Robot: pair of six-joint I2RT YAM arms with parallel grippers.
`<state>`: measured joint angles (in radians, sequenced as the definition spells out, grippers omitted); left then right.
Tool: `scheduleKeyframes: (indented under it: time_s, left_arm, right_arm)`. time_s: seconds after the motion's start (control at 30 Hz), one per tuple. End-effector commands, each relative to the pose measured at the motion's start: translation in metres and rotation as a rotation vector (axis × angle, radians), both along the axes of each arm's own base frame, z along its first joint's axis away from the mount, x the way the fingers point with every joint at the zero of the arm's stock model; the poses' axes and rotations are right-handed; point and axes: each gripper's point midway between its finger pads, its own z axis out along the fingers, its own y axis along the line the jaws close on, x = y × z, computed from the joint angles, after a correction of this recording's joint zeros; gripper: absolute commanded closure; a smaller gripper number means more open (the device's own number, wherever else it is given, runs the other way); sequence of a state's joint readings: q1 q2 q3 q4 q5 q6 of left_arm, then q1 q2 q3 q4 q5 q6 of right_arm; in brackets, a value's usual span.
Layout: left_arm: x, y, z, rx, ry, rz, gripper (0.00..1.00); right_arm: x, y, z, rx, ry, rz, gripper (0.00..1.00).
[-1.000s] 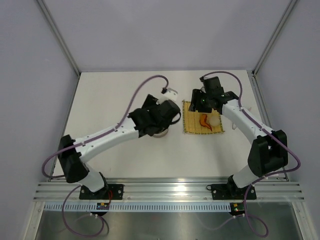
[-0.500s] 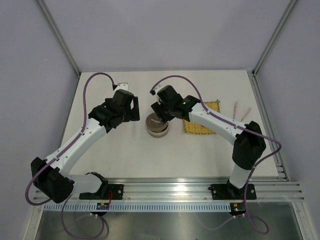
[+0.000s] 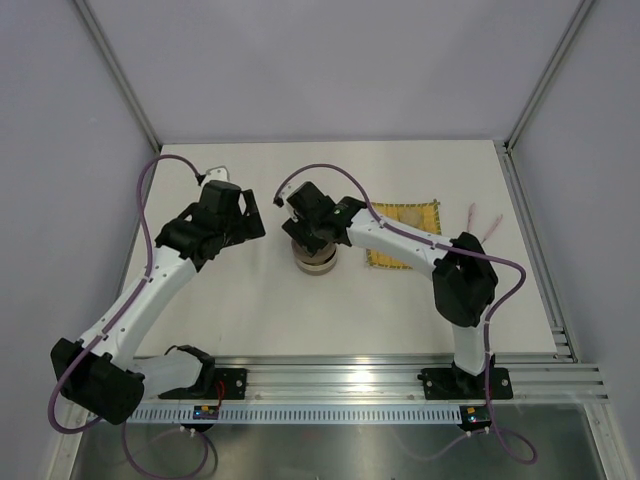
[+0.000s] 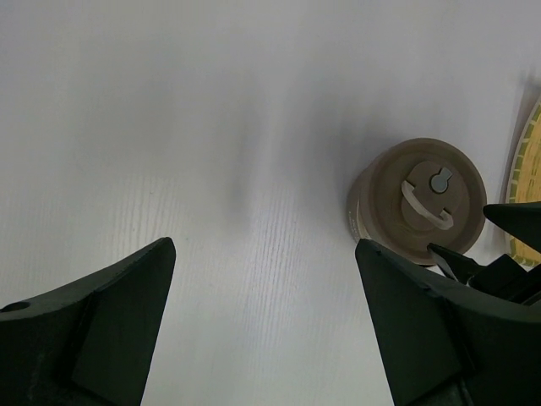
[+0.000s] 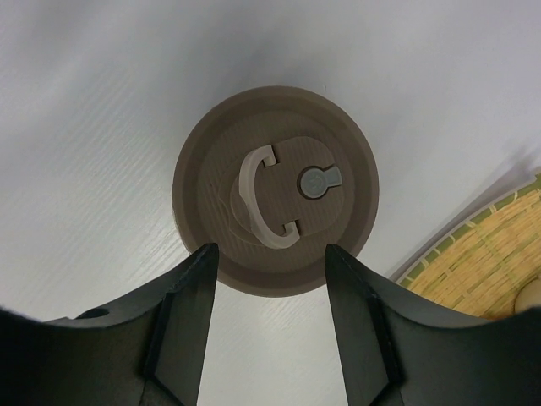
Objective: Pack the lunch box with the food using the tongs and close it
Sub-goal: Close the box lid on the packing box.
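Lunch box lidded on worktop; closing not done yet. Your right fingers hover above its lid, half-spread, holding nothing. Left fingers wide, empty, well left of lunch box. Tongs lie far right of it; contents hidden.

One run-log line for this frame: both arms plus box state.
phase: lunch box not fully closed, lid on | left gripper: jaws open, empty, left of box | right gripper: jaws open above lid | tongs: on table right of mat
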<state>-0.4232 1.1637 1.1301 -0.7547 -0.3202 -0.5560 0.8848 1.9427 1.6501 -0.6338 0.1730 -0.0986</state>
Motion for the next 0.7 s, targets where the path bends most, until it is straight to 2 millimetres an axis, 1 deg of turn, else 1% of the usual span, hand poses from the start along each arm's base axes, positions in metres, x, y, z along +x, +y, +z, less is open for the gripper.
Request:
scheduleKeyframes:
  time_s: [0.0,0.17,0.3,0.33,0.4,0.43,0.6,0.67]
  left_arm:
    - [0.004,-0.006,0.003,-0.054,-0.025,-0.007,0.08]
    - [0.005,-0.007,0.001,-0.062,-0.021,-0.011,0.08]
    - [0.005,-0.005,0.000,-0.065,-0.023,-0.001,0.08]
    - [0.004,-0.005,0.000,-0.064,-0.022,-0.001,0.08]
    - [0.004,-0.004,-0.002,-0.064,-0.019,0.000,0.08]
    - [0.003,-0.004,-0.002,-0.064,-0.016,0.003,0.08]
    - [0.002,-0.003,-0.003,-0.068,-0.014,0.001,0.08]
    - [0.003,-0.003,-0.002,-0.070,-0.015,-0.003,0.08]
  right_arm:
    - [0.002,0.015,0.016,0.023,-0.042,0.045,0.39]
    - [0.003,0.018,0.008,0.016,-0.031,0.046,0.41]
    - [0.006,0.021,0.001,0.016,-0.033,0.042,0.48]
    - [0.007,0.021,0.000,0.016,-0.036,0.037,0.51]
    - [0.009,0.023,0.000,0.020,-0.040,0.032,0.53]
    - [0.010,0.022,-0.001,0.016,-0.042,0.027,0.57]
    - [0.014,0.021,-0.005,0.001,-0.049,0.012,0.60]
    - [0.014,0.022,-0.006,0.005,-0.053,0.007,0.64]
